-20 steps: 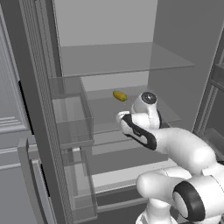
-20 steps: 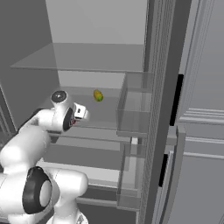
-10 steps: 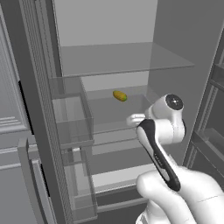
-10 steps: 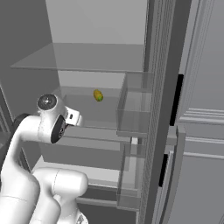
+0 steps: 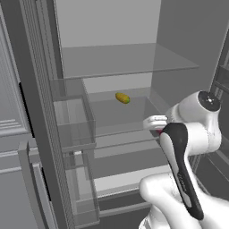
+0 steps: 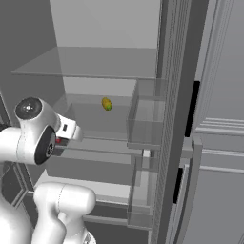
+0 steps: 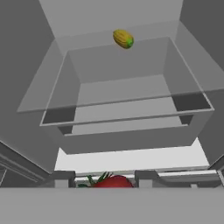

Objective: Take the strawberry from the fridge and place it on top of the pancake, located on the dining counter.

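Showing red skin and green leaves, one strawberry (image 7: 112,181) sits clenched between the two tips of the pincer (image 7: 107,177), just outside the fridge (image 5: 40,112). One small yellow fruit (image 7: 123,38) lies deep on the glass shelf (image 7: 122,98), well apart; open room surrounds the berry.

Strawberry (image 7: 111,182): red w/ green leaves. Small item (image 5: 122,98) on the glass shelf (image 5: 118,114): yellow w/ green tip. Fridge (image 5: 112,27) interior pale grey, shelves clear; arm (image 5: 190,134) white w/ black trim.
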You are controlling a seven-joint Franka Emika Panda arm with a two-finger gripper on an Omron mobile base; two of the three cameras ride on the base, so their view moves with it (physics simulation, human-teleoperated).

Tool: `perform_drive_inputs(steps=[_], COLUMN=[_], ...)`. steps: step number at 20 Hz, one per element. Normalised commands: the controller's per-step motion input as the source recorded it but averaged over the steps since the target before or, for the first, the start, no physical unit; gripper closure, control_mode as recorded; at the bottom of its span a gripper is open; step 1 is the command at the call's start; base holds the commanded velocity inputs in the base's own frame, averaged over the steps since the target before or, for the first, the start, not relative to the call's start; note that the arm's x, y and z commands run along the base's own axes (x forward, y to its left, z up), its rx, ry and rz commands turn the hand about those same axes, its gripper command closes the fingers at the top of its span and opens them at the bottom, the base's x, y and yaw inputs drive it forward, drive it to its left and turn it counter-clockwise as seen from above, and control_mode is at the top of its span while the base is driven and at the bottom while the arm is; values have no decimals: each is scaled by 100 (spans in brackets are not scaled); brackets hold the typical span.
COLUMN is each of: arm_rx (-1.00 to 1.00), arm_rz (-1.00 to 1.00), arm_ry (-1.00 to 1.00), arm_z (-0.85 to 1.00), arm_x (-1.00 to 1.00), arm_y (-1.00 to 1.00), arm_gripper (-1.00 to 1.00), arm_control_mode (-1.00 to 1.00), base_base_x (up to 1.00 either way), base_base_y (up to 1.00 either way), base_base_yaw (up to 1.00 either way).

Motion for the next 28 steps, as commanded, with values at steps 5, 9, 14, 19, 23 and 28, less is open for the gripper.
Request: perform_drive_inputs(steps=[5,9,14,19,23,28], arm_rx=[0,0,0,0,0,0], arm_rz=[0,0,0,0,0,0], arm_ry=[4,16,1,0,0,0], arm_z=[9,-11,-14,0,0,0], arm_x=[-51,-1,-17,0,0,0], arm_y=[-4,0,6,0,0,0], arm_gripper=[100,100,100,100,100,100], arm_control_mode=[-100,-100,100,100,100,100], base_base_x=[0,0,-59,-100,-100,-75], base_base_y=[0,0,10,7,31,31], base_base_yaw=[0,0,0,2,24,46])
